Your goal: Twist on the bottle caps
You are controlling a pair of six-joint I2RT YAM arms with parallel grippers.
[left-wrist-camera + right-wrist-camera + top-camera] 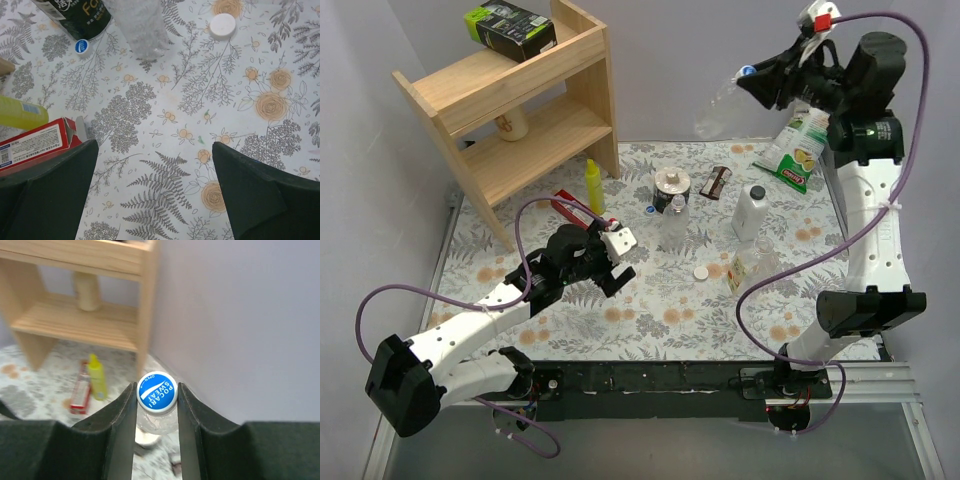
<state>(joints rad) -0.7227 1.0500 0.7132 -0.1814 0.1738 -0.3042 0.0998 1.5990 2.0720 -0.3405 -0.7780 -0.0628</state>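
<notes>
I am holding bottle (718,108) up high in right gripper (156,387), pinching it at blue cap (157,393). Left gripper (155,150) hanging wide apart over table (150,100), white cap (222,26) lying ahead of it

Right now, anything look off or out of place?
Yes: the right gripper is shut on the blue cap of a clear bottle, holding it tilted in mid-air near the back wall. A white cap lies loose on the table.
</notes>
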